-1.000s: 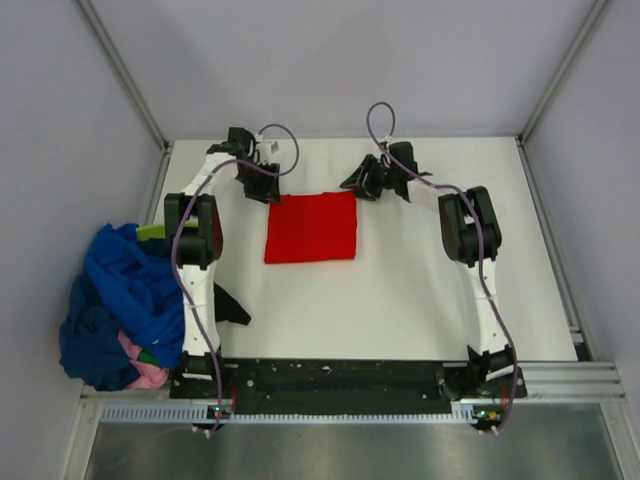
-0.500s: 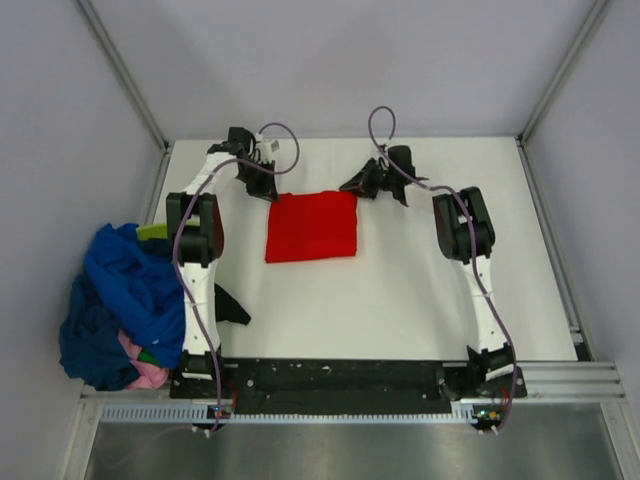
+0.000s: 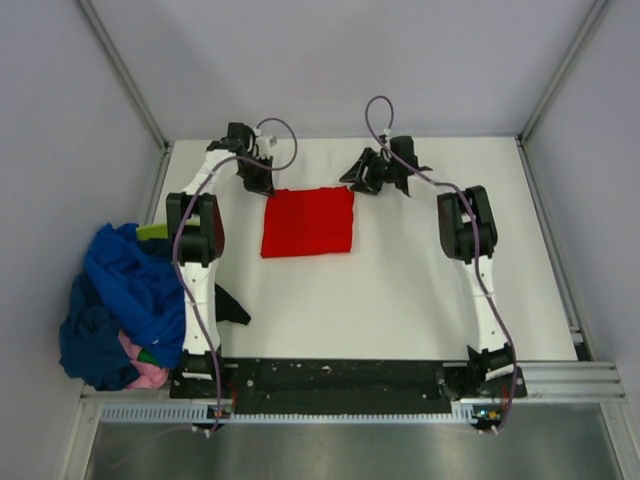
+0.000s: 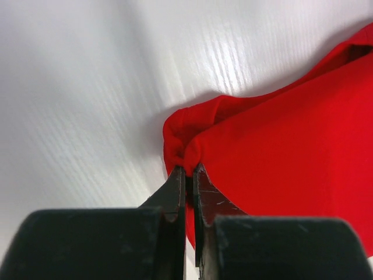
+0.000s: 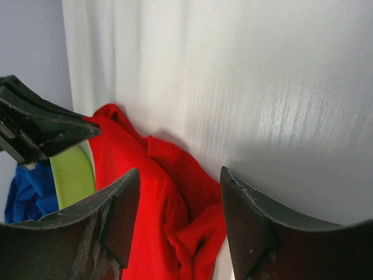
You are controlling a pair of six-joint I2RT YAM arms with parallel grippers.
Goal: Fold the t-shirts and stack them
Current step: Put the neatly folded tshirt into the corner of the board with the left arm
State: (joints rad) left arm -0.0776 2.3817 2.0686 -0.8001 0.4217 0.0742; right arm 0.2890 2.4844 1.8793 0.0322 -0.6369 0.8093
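Note:
A bright red t-shirt [image 3: 308, 222], folded into a square, lies on the white table [image 3: 420, 280] toward the far side. My left gripper [image 3: 262, 185] is shut on its far left corner, and the left wrist view shows the cloth [image 4: 280, 157] bunched between the tips of that gripper [image 4: 189, 172]. Over the far right corner, my right gripper [image 3: 358, 180] stands open. In the right wrist view the rumpled red corner [image 5: 122, 151] lies loose below this gripper [image 5: 180, 171]. Other t-shirts, royal blue, navy, pink and lime-green, sit in a pile [image 3: 125, 300] at the table's left edge.
A black cloth [image 3: 232, 305] lies beside the left arm's lower link. Grey walls and metal rails [image 3: 125, 85] close in the table on the left, far and right sides. The black base plate [image 3: 340, 378] runs along the near edge.
The left gripper has shut on the far left corner. The right gripper shut and then opened again, letting go of the right corner. The red t-shirt has slid slightly left and farther away.

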